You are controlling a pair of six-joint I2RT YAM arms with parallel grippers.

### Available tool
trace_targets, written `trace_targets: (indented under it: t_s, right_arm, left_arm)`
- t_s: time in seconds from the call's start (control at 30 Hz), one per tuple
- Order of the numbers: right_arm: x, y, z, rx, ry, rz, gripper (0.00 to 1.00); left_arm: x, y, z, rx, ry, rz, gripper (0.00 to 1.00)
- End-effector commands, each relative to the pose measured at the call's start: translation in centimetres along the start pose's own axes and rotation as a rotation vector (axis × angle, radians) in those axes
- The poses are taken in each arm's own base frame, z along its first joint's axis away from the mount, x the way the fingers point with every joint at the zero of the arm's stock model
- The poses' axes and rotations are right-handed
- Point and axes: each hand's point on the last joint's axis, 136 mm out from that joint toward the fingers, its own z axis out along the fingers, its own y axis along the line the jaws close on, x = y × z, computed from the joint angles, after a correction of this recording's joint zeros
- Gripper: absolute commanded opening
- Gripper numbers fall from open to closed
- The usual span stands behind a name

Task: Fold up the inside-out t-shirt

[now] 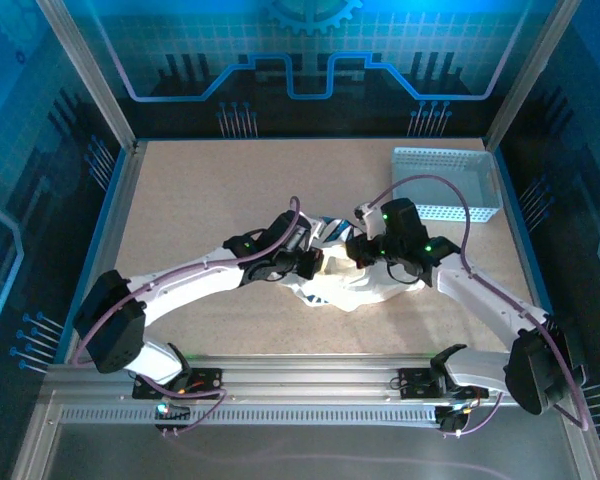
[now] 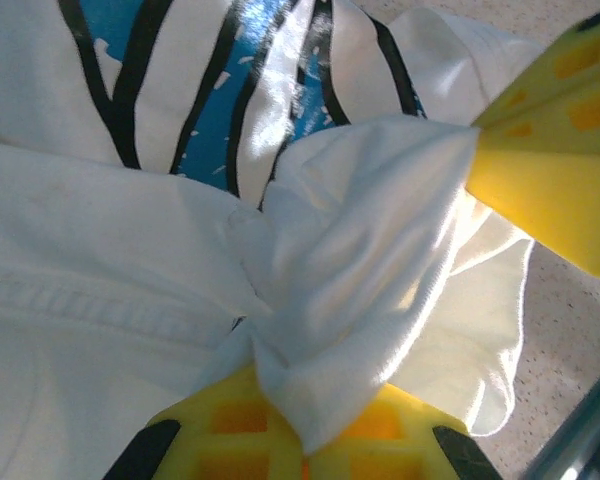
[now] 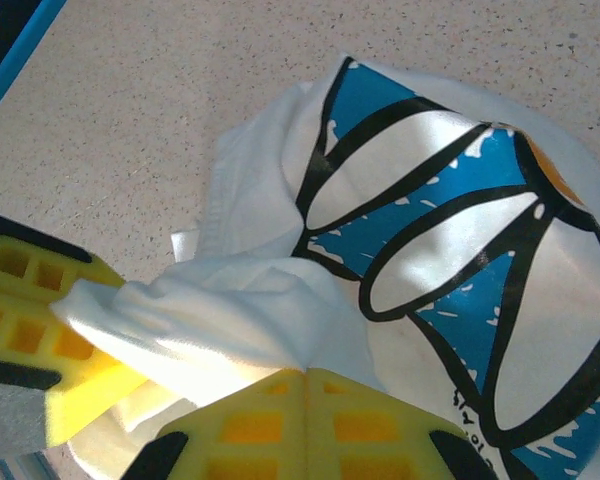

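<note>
The inside-out t-shirt (image 1: 365, 290) lies crumpled in the middle of the table, white with a blue and black print. Both grippers meet over its left part. My left gripper (image 1: 318, 263) is shut on a bunched white fold (image 2: 360, 250), pinched between its yellow jaws (image 2: 305, 455). My right gripper (image 1: 358, 250) is shut on the other end of that same fold, its yellow jaws (image 3: 306, 378) closed together on the cloth (image 3: 230, 310). The right gripper's fingers (image 2: 550, 170) show at the right of the left wrist view. The left gripper's fingers (image 3: 30, 330) show at the left of the right wrist view.
A light blue perforated basket (image 1: 445, 183) stands at the back right of the table, apart from the shirt. Blue walls and metal posts enclose the speckled beige table (image 1: 200, 200). The arms' mounting rail (image 1: 300, 375) runs along the near edge.
</note>
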Motion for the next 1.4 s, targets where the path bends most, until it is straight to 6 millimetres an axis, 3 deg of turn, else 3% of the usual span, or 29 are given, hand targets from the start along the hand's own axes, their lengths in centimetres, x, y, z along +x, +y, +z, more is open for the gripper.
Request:
trace_targets:
  t_s: [0.0,0.1,0.27,0.37,0.4,0.47,0.53,0.57,0.67,0.8,0.93,1.07,1.37]
  right_arm:
    - [-0.7,-2.0,-0.5,0.063,-0.028,0.04,0.0]
    - [-1.4,-3.7,-0.1,0.104,-0.025,0.131,0.0]
    - [-2.3,-4.6,1.9,0.14,0.034,0.153,0.0]
    - [-2.0,-4.0,1.9,0.108,0.043,0.128,0.01]
    - [-1.9,-3.6,1.5,0.103,0.036,0.103,0.06]
    - [-1.5,-1.9,0.3,0.052,0.02,0.049,0.23]
    - [-1.1,0.3,-1.0,-0.008,-0.008,-0.035,0.4]
    - [0.1,1.2,-1.2,-0.034,-0.002,-0.076,0.48]
    - [2.1,2.6,-1.4,-0.059,0.013,-0.127,0.56]
    - [4.5,2.4,0.1,-0.069,0.074,-0.1,0.57]
    - [4.7,1.8,1.2,-0.031,0.077,-0.116,0.57]
    - [3.8,1.1,2.1,0.013,0.076,-0.138,0.56]
    - [0.6,-1.3,5.3,0.079,0.078,-0.062,0.44]
  left_arm:
    - [0.8,-1.3,-0.9,0.09,0.018,0.041,0.07]
    - [1.7,-1.6,-1.2,0.13,0.028,0.07,0.12]
    - [2.7,-0.3,-1.1,0.079,0.035,0.067,0.14]
    - [2.9,0.5,-1.0,0.041,0.033,0.048,0.26]
    - [2.9,1.0,-1.0,0.014,0.026,0.04,0.3]
    - [2.6,1.7,-1.3,-0.026,0.006,0.032,0.48]
    - [2.2,1.7,-1.7,-0.035,-0.01,0.037,0.5]
    - [2.0,1.7,-1.8,-0.037,-0.014,0.039,0.5]
    - [1.6,1.9,-1.7,-0.055,-0.021,0.044,0.5]
    - [1.4,2.2,-1.3,-0.08,-0.012,0.038,0.45]
    - [1.5,1.5,-1.7,-0.058,-0.028,0.053,0.45]
    - [1.7,0.1,-2.2,-0.108,-0.044,0.156,0.46]
    - [2.0,-2.0,-1.7,-0.044,-0.047,0.18,0.44]
